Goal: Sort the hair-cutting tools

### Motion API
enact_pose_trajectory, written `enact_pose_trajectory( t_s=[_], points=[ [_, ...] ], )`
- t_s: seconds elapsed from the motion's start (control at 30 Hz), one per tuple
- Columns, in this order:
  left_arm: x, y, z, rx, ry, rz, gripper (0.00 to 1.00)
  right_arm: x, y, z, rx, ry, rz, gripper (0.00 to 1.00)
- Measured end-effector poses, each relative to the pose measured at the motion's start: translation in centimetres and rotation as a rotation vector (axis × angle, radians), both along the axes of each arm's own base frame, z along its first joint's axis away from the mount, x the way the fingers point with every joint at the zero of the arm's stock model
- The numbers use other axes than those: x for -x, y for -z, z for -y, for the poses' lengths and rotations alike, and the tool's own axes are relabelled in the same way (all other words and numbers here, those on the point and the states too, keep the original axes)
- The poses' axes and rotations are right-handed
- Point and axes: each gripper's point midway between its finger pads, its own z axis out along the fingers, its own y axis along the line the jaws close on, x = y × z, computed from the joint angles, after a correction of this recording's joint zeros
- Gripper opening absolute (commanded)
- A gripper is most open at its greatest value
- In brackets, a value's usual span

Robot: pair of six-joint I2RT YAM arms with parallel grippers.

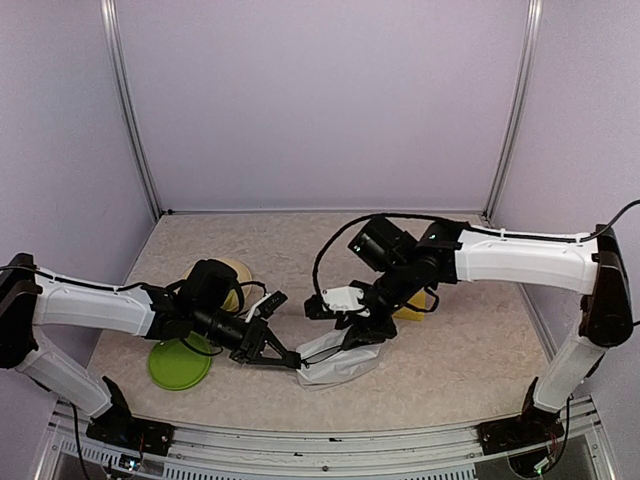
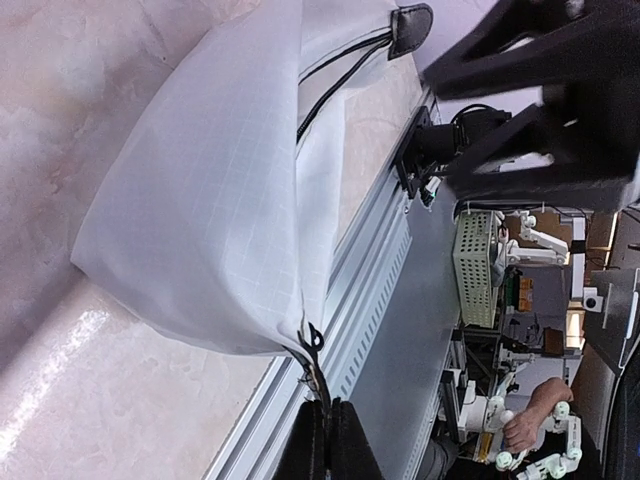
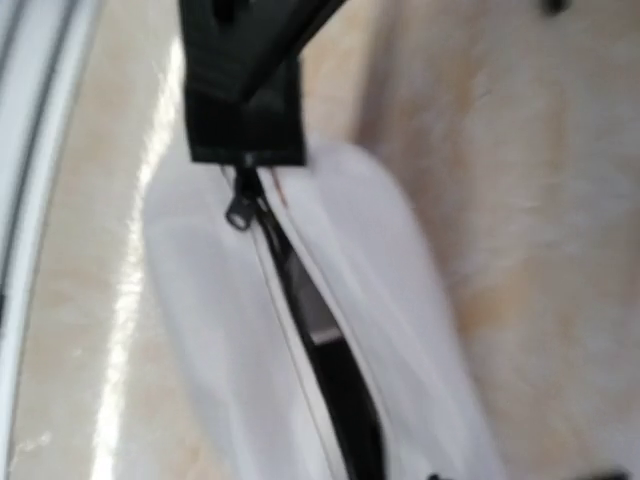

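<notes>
1. Finding the white pouch [image 1: 335, 365] lying close to the front edge of the table [image 1: 460, 370], about midway along it, just behind the metal rail [image 1: 330, 440] running along that edge.
2. Seeing bare tabletop stretching from the pouch to the back edge and across to the front right corner, with lilac walls [image 1: 320, 100] closing in the back and both sides.
3. Noting the green plate [image 1: 178, 366] sitting near the front left corner, partly under the left arm. Also noting the pale bowl [image 1: 236, 272] resting behind that arm, and a yellow object [image 1: 416, 310] half hidden behind the right arm.
4. Clamping the black tab at the pouch's left end with the left gripper [image 1: 290, 359], fingers [image 2: 345, 455] pressed tight together.
5. Hovering just above the pouch's right half with the right gripper [image 1: 362, 338], jaws standing apart and gripping nothing.
6. Getting from the right wrist view alone the zip [image 3: 300, 300] gaping partway, its pull [image 3: 238, 212] hanging just below the clamped tab, and a black item with a grey patch showing inside.
7. Getting from the left wrist view the pouch's other black end [image 2: 410, 30] and the right gripper's two spread fingers beside it, a gap the top view is hiding.
8. Failing to make out the hair-cutting tools in any view, so not able to tell whether they are lying inside the pouch.
</notes>
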Motion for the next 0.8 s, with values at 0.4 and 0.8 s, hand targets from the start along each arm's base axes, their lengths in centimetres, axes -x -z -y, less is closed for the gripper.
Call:
enact_pose_trajectory(
  t_s=[0.4, 0.8],
  points=[
    [-0.1, -0.5, 0.3, -0.019, 0.065, 0.031, 0.0, -2.5, 0.4, 8.5, 0.015, 0.179, -0.129, 0.5],
    [0.2, 0.8, 0.2, -0.068, 0.121, 0.019, 0.0, -1.9, 3.2, 9.6, 0.084, 0.204, -0.194, 0.28]
  ],
)
